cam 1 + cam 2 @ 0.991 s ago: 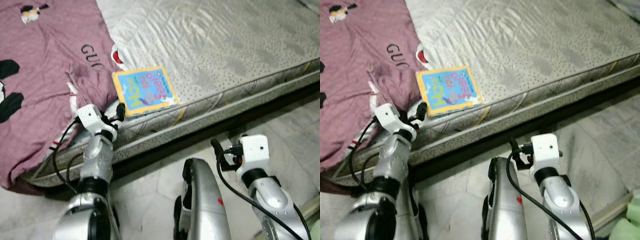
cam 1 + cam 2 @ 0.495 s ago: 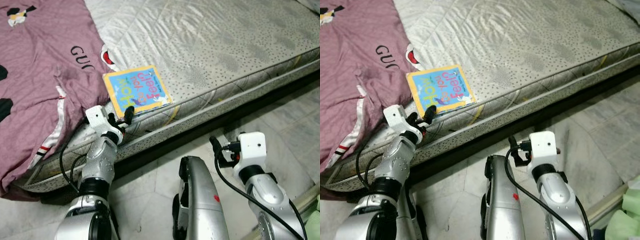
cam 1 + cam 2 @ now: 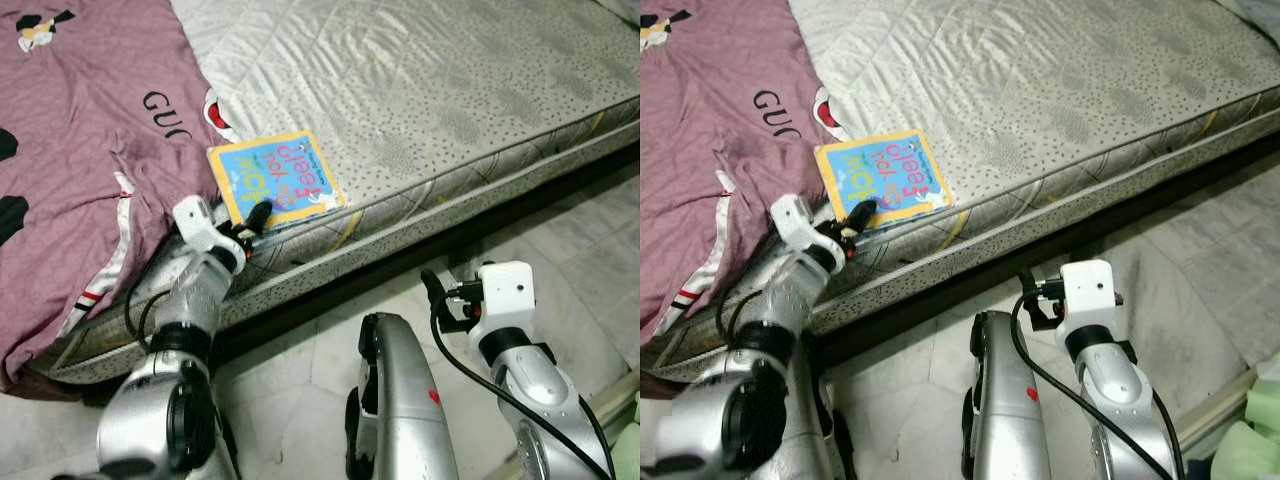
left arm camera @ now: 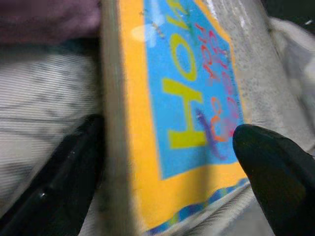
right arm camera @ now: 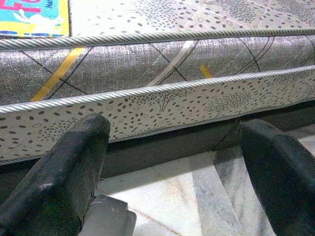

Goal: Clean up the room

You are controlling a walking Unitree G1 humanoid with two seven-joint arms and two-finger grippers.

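A blue picture book [image 3: 277,180] with a yellow border lies flat near the front edge of a grey mattress [image 3: 440,90]. My left gripper [image 3: 255,217] is at the book's near corner, open, with one finger on either side of its edge; the left wrist view shows the book [image 4: 192,98] close up between the two black fingers [image 4: 275,167]. My right gripper [image 3: 432,296] hangs open over the floor in front of the mattress side [image 5: 162,103], holding nothing.
A mauve printed bed cover is spread over the mattress's left part, touching the book's left side. A dark gap runs under the mattress. Pale marble floor [image 3: 580,250] lies in front. Something light green [image 3: 1260,420] sits at the lower right.
My left gripper has pushed forward to the book's near corner, so its fingers now straddle the edge. The right arm has barely moved.
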